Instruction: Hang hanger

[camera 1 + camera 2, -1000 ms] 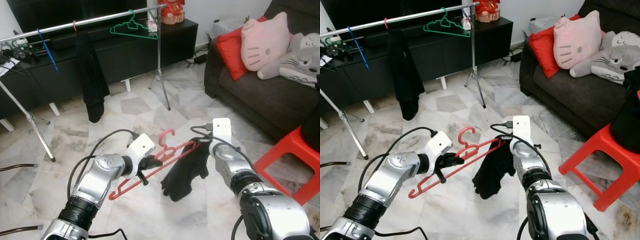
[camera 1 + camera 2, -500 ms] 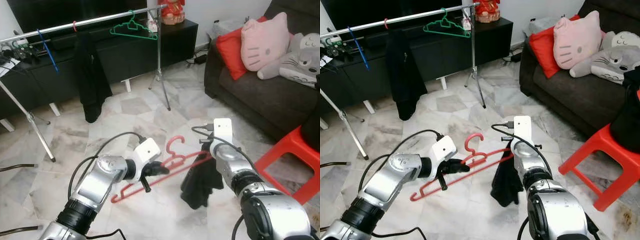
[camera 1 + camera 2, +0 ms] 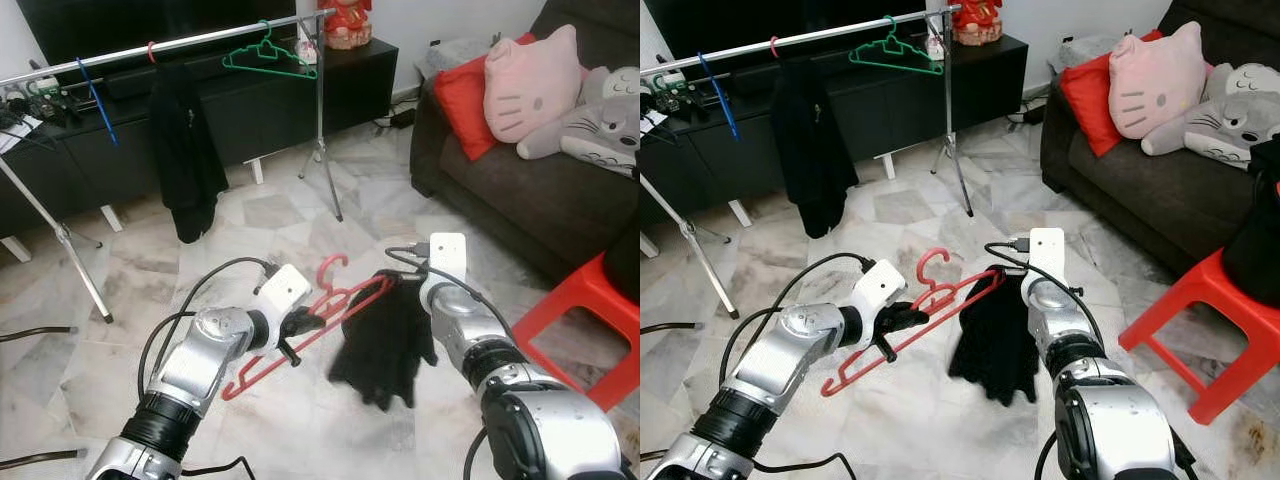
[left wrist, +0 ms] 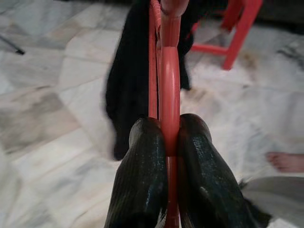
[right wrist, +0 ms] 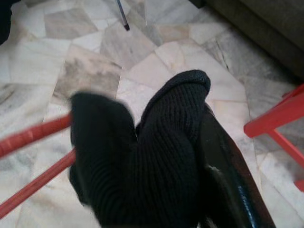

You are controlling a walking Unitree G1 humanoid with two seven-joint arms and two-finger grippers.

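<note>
A red plastic hanger (image 3: 300,330) is held low over the marble floor. My left gripper (image 3: 300,327) is shut on its upper arm beside the hook; in the left wrist view both fingers (image 4: 142,185) squeeze the red hanger (image 4: 168,95). My right gripper (image 3: 410,290) is shut on a black knitted garment (image 3: 385,345) that drapes from the hanger's right end, and the black garment (image 5: 156,161) covers the fingers in the right wrist view. A silver clothes rail (image 3: 200,40) stands at the back with a green hanger (image 3: 268,58) and a hanging black garment (image 3: 185,150).
A black TV cabinet (image 3: 200,110) runs behind the rail. A dark sofa (image 3: 530,190) with a red cushion and soft toys stands at the right, a red stool (image 3: 580,320) in front of it. The rail's tripod leg (image 3: 325,170) reaches onto the floor.
The black garment has swung back left and spread out under the hanger's right end. The hanger and my left gripper shifted slightly left and up.
</note>
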